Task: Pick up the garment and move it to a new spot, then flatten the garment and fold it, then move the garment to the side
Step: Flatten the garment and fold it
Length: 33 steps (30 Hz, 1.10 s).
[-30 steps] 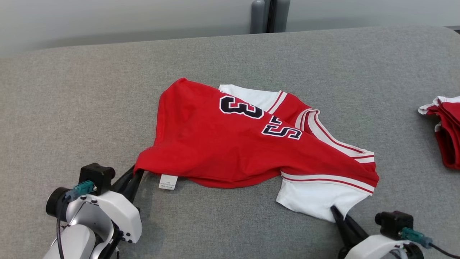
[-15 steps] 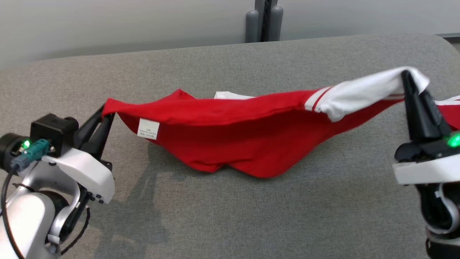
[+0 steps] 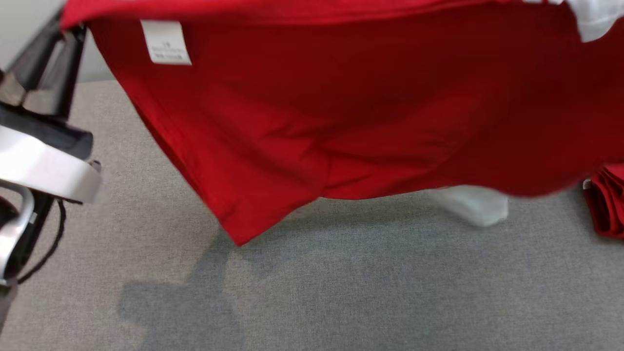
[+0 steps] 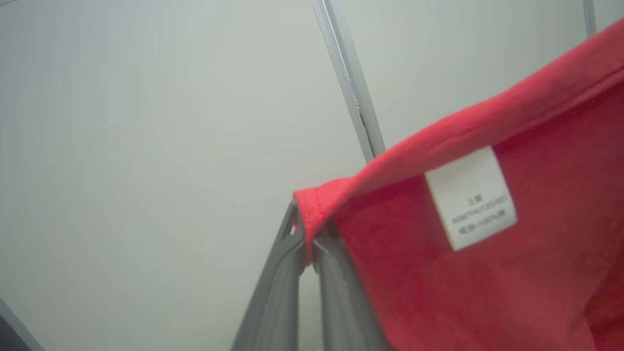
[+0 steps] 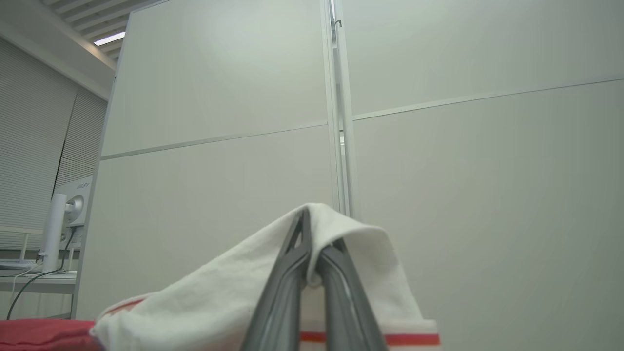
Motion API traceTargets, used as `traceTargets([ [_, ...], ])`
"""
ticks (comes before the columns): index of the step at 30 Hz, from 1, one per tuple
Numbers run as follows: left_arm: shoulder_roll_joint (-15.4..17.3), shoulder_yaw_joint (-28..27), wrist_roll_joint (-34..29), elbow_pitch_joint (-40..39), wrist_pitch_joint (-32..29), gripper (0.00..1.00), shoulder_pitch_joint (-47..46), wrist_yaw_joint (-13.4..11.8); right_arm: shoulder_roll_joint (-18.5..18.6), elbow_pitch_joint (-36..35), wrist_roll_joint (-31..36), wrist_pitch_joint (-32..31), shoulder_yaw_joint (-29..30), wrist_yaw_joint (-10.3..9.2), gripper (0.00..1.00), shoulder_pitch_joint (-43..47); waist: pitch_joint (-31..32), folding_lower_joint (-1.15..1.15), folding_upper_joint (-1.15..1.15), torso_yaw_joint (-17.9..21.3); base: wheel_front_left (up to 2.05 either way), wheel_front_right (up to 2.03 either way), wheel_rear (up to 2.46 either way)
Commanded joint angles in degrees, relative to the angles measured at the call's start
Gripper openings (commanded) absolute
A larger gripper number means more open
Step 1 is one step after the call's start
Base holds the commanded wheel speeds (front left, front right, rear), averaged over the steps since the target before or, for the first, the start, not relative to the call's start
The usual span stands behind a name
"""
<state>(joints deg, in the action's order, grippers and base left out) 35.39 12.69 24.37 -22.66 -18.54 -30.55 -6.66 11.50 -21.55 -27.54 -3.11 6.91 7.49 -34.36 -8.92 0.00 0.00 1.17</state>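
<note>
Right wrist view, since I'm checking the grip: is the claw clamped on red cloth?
No, the right claw is pinched shut on a white part of the garment.

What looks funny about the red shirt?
The shirt hangs lopsided. The left end effector pinches a hem corner, the right end effector a white sleeve, so one red corner droops low over the table and the other sleeve dangles underneath.

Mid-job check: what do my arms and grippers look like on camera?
Left gripper: two long, dark, tapering fingers above a glossy white wrist shell, with a thin black cable looping beneath. Right gripper: the same slim, dark-grey tapered fingers.
</note>
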Motion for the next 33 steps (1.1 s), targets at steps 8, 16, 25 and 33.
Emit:
traceTargets([
  [8, -1.7, -0.9, 0.8, 3.0, 2.1, 0.00, -6.8, 0.1, -0.3, 3.7, -1.4, -2.0, -0.8, 0.00, 0.00, -3.7, -2.9, 0.00, 0.00, -0.1, 0.00, 0.00, 0.00],
  [16, -6.9, 1.2, 2.6, 22.0, 7.6, 0.00, -21.6, 4.4, 2.1, 21.6, -4.5, 2.4, -6.8, 0.00, 0.00, -16.6, -8.0, 0.00, 0.00, -0.1, 0.00, 0.00, 0.00],
  [25, -11.9, 3.4, 0.8, 51.1, 15.6, 0.00, -42.0, 8.6, 3.6, 46.6, -8.9, 10.6, -17.3, -0.01, 0.00, -39.1, -13.8, 0.00, 0.00, -0.3, 0.00, 0.00, 0.00],
  [33, -14.7, 2.7, 1.5, 66.7, 22.8, 0.00, -51.1, 10.1, 0.8, 62.5, -12.3, 16.4, -20.8, -0.01, 0.00, -50.3, -16.5, 0.00, 0.00, 0.4, 0.00, 0.00, 0.00],
])
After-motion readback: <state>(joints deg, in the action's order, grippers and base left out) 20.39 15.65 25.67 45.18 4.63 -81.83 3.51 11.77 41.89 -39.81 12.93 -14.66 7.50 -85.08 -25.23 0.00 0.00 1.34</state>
